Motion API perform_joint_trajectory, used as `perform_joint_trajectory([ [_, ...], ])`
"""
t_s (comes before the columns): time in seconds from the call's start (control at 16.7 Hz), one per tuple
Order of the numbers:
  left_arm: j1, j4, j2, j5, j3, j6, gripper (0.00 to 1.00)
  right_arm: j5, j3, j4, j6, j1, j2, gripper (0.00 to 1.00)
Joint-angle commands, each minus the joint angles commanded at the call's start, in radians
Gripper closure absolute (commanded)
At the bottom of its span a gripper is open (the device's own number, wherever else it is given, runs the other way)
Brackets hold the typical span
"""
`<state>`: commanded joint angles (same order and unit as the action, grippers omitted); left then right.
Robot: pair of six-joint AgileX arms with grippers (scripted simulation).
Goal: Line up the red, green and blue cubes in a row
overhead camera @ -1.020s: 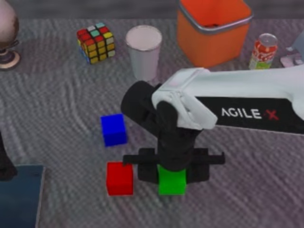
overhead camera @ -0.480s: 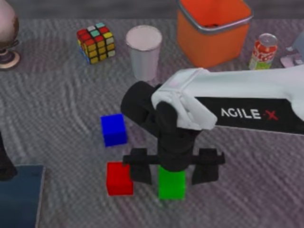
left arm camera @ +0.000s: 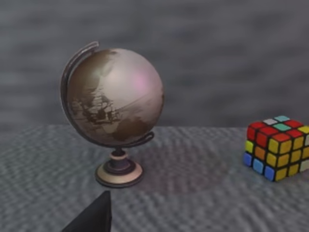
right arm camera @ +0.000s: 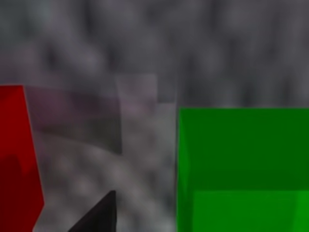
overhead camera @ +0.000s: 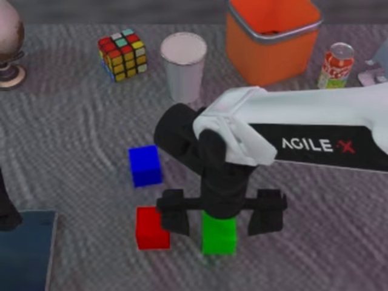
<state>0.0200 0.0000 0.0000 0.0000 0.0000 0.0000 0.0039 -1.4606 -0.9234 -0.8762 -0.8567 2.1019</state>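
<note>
On the table in the top view, the green cube (overhead camera: 219,237) sits just right of the red cube (overhead camera: 151,228) with a small gap between them. The blue cube (overhead camera: 145,165) lies apart, behind the red one. My right gripper (overhead camera: 221,219) hangs directly over the green cube, open, its fingers standing wide of the cube on both sides. The right wrist view shows the green cube (right arm camera: 241,164), the red cube (right arm camera: 14,154) and one dark fingertip (right arm camera: 99,217) over bare table between them. My left gripper (overhead camera: 5,209) stays parked at the left edge.
A multicoloured puzzle cube (overhead camera: 123,54), a white cup (overhead camera: 183,65), an orange bin (overhead camera: 271,37) and a soda can (overhead camera: 335,65) stand along the back. A globe (left arm camera: 113,108) is at the back left, and a dark blue pad (overhead camera: 24,248) at the front left.
My right gripper's fingers have spread apart off the green cube, which stays on the table beside the red cube. The left arm has not moved.
</note>
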Motion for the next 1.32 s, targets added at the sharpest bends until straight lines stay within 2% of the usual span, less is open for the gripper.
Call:
perform_joint_trajectory([
  [0.48, 0.0, 0.0, 0.0, 0.0, 0.0, 0.0, 0.0, -0.001, -0.159, -0.233, 0.001, -0.008, -0.07, 0.0],
  [0.9, -0.003, -0.007, 0.009, 0.0, 0.009, -0.004, 0.0, 0.003, -0.159, -0.238, 0.008, 0.001, -0.082, 0.0],
  [1.08, -0.03, -0.064, 0.094, 0.002, 0.092, -0.038, 0.0, 0.035, -0.089, -0.186, 0.059, 0.041, -0.174, 0.0],
  [1.32, -0.093, -0.216, 0.35, 0.002, 0.327, -0.127, 0.0, 0.097, 0.099, -0.055, 0.181, 0.148, -0.44, 0.0],
])
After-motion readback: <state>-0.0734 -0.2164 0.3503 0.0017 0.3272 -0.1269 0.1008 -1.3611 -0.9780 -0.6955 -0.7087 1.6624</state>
